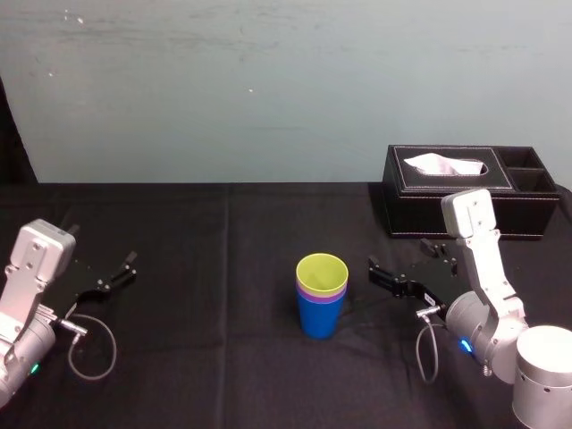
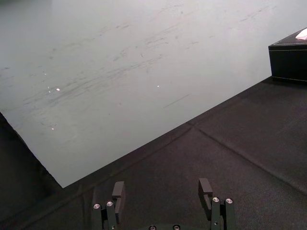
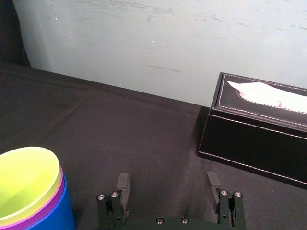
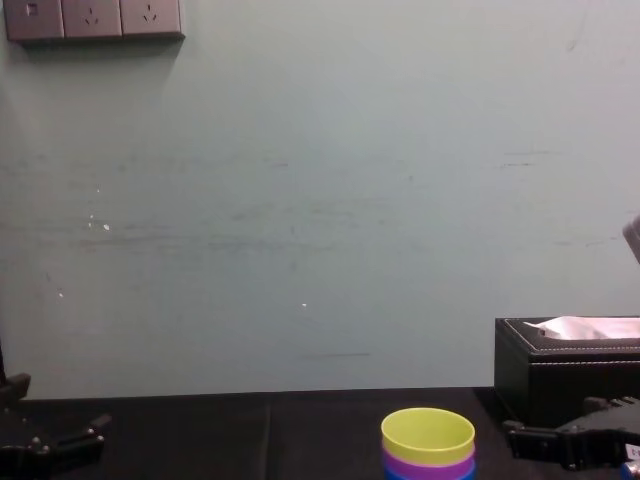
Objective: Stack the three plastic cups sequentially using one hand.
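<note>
A: Where are the cups (image 1: 321, 299)?

B: All three are nested in one upright stack, a little right of centre in the head view, on a desk (image 1: 223, 357) covered in black cloth. The blue cup (image 1: 321, 317) is the outer one and stands on the cloth. The purple cup (image 1: 322, 292) shows as a thin band above the blue rim. The yellow-green cup (image 1: 322, 273) sits innermost, with its open mouth facing up.

A: What is the right end effector (image 1: 399, 257) doing?

B: It hangs low over the desk at centre right of the head view. It is near the stack and points toward it, but does not touch it. Its fingers (image 3: 122, 184) are spread wide with bare cloth between them, so it grips nothing.

A: And the left end effector (image 1: 103, 246)?

B: It is at the left edge of the head view, well apart from the cups. Its fingers (image 2: 118, 189) are also spread, with nothing held. A looped cable (image 1: 89, 349) lies just below it in the frame.

A: What else is in the scene?

B: A black tissue box (image 1: 465, 192) with white stitching stands at the upper right of the head view, behind the right arm. A white tissue pokes out of its top. In the chest view, the top of the stack shows at the bottom edge, right of centre. The box is at the right edge, and a pale wall (image 4: 300, 200) fills the background.
</note>
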